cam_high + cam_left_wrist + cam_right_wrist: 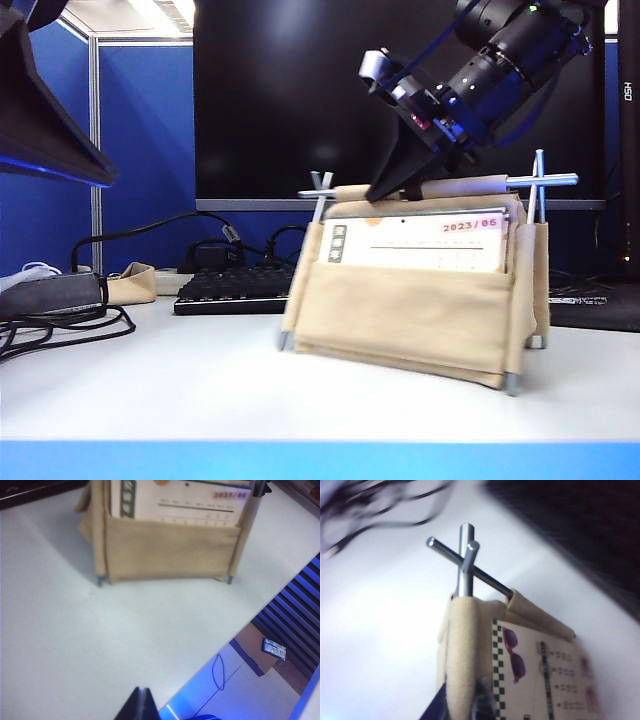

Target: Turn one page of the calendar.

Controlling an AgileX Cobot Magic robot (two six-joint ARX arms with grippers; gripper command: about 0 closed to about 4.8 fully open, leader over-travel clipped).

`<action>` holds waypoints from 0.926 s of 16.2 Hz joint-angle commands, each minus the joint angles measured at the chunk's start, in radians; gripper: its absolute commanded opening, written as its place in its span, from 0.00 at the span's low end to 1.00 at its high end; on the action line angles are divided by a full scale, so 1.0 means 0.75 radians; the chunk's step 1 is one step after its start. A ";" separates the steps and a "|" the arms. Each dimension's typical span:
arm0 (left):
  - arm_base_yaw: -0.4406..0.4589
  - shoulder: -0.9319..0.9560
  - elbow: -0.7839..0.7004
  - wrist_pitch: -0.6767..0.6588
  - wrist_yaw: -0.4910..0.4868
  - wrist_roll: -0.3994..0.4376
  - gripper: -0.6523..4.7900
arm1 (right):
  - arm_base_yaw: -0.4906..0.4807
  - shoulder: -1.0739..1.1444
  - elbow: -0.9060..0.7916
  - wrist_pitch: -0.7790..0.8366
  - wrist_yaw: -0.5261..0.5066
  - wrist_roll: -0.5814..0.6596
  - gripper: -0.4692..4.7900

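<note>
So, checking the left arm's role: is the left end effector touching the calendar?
No: in the left wrist view the left end effector is apart from the calendar, bare table between them.

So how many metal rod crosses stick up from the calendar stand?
2: the left cross at the stand's left top corner, the right cross at its right top corner. The right pincer sits between them.

**Black arms, tapered fingers**

The right arm is a black ribbed cylinder with a grey knob at its 9 o'clock side, blue cables and a small red light. The right gripper has black tapering fingers. The left gripper shows only a dark pointed tip.
</note>
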 commanded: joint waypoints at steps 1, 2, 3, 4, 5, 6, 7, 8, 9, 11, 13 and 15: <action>0.000 -0.002 0.001 0.011 0.005 0.001 0.11 | -0.001 0.006 -0.003 -0.203 0.004 -0.236 0.08; 0.000 -0.002 0.001 0.012 0.005 0.001 0.11 | -0.001 0.006 -0.003 -0.230 0.018 -0.254 0.08; 0.000 -0.002 0.000 0.030 -0.004 0.006 0.11 | -0.001 0.004 -0.003 -0.282 0.032 -0.418 0.08; 0.000 -0.002 0.000 0.031 -0.004 0.005 0.11 | 0.001 0.005 0.004 -0.376 0.035 -0.617 0.08; 0.000 -0.002 0.000 0.031 -0.004 0.006 0.11 | 0.001 0.005 0.013 -0.426 0.044 -0.694 0.08; 0.000 -0.002 0.001 0.031 -0.005 0.007 0.11 | 0.012 0.004 0.033 -0.483 0.087 -0.778 0.08; 0.000 -0.002 0.000 0.031 -0.005 0.012 0.11 | 0.012 0.002 0.049 -0.490 0.099 -0.777 0.08; 0.000 -0.002 0.000 0.033 -0.005 0.012 0.11 | 0.012 0.002 0.064 -0.494 0.104 -0.777 0.08; 0.000 -0.002 0.000 0.035 -0.005 0.012 0.11 | 0.012 0.001 0.098 -0.494 0.102 -0.777 0.08; 0.000 -0.002 0.000 0.039 -0.007 0.022 0.11 | 0.013 0.001 0.151 -0.495 0.102 -0.723 0.19; 0.000 -0.001 0.000 0.062 -0.023 0.035 0.11 | 0.013 0.000 0.197 -0.488 0.089 -0.617 0.59; 0.000 -0.001 0.001 0.106 -0.033 0.036 0.11 | 0.013 -0.018 0.213 -0.472 0.037 -0.575 0.69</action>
